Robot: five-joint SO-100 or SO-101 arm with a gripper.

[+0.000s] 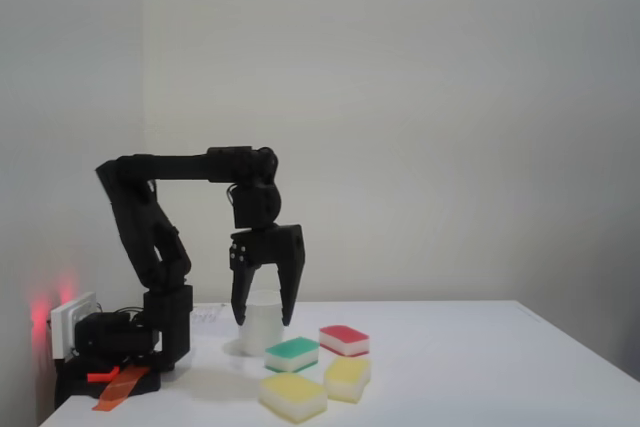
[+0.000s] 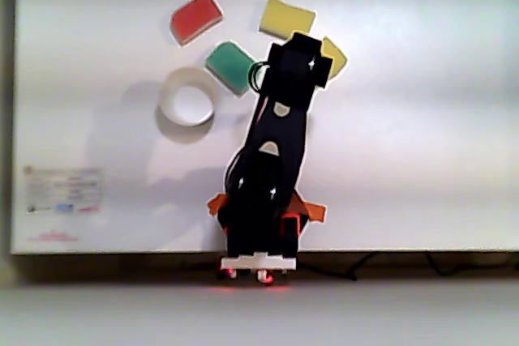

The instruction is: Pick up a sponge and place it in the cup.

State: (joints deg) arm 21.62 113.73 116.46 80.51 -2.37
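**Open gripper above the sponges, cup empty**

In the fixed view I see the gripper (image 1: pixel 264 321) hanging with its two fingers spread wide and pointing down, and nothing is between them. From this side it seems to hang just in front of the cup (image 1: pixel 262 331), whose upper part shows between the fingers. The other view, from above, corrects this: there the arm (image 2: pixel 272 147) reaches past the cup (image 2: pixel 187 96), and its head sits over the sponges, well to the right of the cup. That view also lets me look into the cup, and it is empty.

I count four sponges and one cup. There is one green sponge (image 1: pixel 292 353), one red sponge (image 1: pixel 344 339) and two yellow ones. In the fixed view the near yellow sponge (image 1: pixel 293 396) lies flat at the front, yellow face up, its long axis running left to right. The second yellow sponge (image 1: pixel 348 378) is just beside it, turned more away from the camera. From above, one yellow sponge (image 2: pixel 287 17) lies clear with its long axis nearly across the picture, slightly tilted. The other (image 2: pixel 334 56) is mostly hidden under the arm, so I cannot tell its direction well.
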